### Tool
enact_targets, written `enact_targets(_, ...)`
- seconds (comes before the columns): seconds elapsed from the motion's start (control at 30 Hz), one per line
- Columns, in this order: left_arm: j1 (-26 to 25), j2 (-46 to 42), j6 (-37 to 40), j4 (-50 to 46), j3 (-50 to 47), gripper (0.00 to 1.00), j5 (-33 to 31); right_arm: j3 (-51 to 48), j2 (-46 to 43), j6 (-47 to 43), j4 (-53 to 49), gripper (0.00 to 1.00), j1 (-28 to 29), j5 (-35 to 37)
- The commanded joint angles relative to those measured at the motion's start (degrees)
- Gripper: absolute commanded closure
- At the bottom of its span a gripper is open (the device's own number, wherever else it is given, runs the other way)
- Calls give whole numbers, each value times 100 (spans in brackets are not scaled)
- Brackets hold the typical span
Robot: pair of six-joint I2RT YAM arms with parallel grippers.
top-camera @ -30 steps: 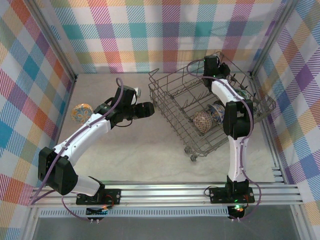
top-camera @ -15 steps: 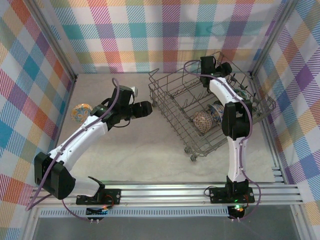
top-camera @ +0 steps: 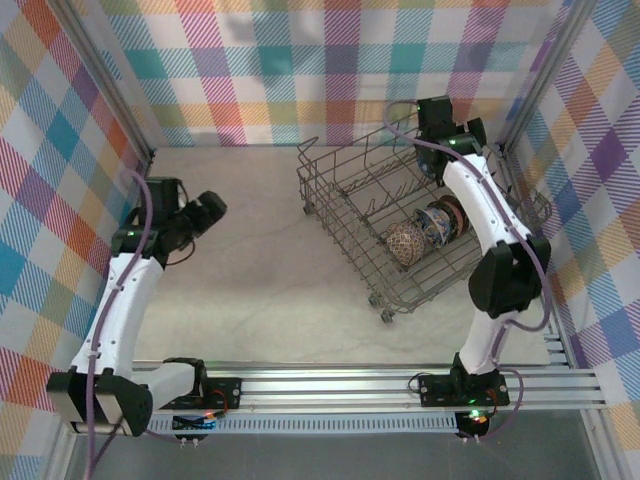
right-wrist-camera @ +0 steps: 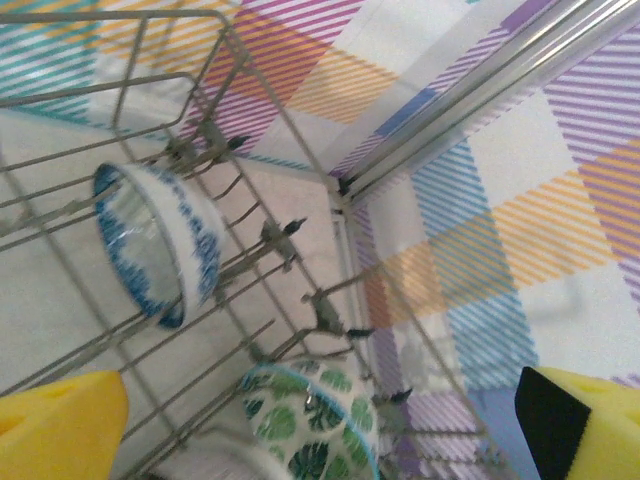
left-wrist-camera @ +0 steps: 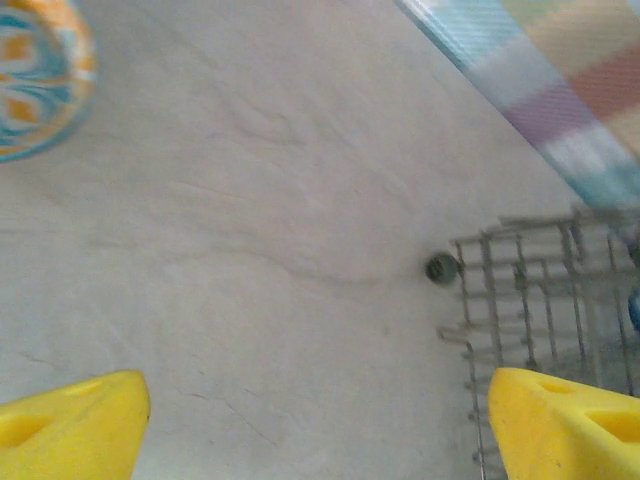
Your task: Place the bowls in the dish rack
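Observation:
The grey wire dish rack [top-camera: 338, 212] stands at the right of the table, with a beige lattice bowl [top-camera: 406, 243] and a dark patterned bowl [top-camera: 437, 222] standing in it. My right gripper [right-wrist-camera: 322, 402] hangs open over the rack's far right corner, above a green-leaf bowl [right-wrist-camera: 308, 432] and a blue-and-white bowl [right-wrist-camera: 165, 240] set on edge among the tines. My left gripper [left-wrist-camera: 318, 425] is open and empty over bare table. An orange-teal bowl [left-wrist-camera: 35, 75] lies ahead of it to the left, and the rack's corner [left-wrist-camera: 540, 290] is to its right.
Checked walls close in the table on three sides; a metal corner post [right-wrist-camera: 480, 95] runs just beyond the rack. A small dark rack foot [left-wrist-camera: 440, 267] sits on the table. The left arm [top-camera: 125, 280] runs along the left wall.
The left arm has swung left, away from the rack and toward the left wall, covering the orange-teal bowl in the top view. The right gripper has shifted toward the rack's far right corner.

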Motion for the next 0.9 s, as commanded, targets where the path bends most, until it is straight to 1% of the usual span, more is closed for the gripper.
enact_targets(0.0,678,304,-79,-171,-127,12,419,-659,-353,680,-561,1,277,-285)
enact_targets(0.07,995,639,53,-21,-53,12,447,-1045,-665,909,-566,1,481,-313)
enact_targets(0.13,1170,1194,285,102,165,12,432,-1364,-966,1081,-609,1,712,-349)
enact_targets(0.23,1225,2099,712,-19,788,13,211,-1678,-1363,1245,-687,1,996,-362)
enact_targets(0.33,1258,2921,1047,-169,1419,15,-110,-1873,-1685,1380,-782,1,1179,-363)
enact_targets(0.37,1274,3151,1142,-254,1602,15,-211,-1921,-1763,1425,-816,1,1222,-548)
enact_targets(0.43,1338,3680,1331,-473,2072,17,-331,-2001,-1901,1481,-894,1,1285,-580)
enact_targets(0.53,1435,4228,1490,-530,2498,21,-328,-2028,-1993,1552,-1017,1,1329,-569)
enact_targets(0.7,1431,5019,1680,-742,3143,27,-291,-2011,-1908,1581,-1049,1,1350,-560)
enact_targets(0.87,1431,5474,1748,-790,3516,41,-269,-1866,-1637,1567,-1154,1,1397,-446)
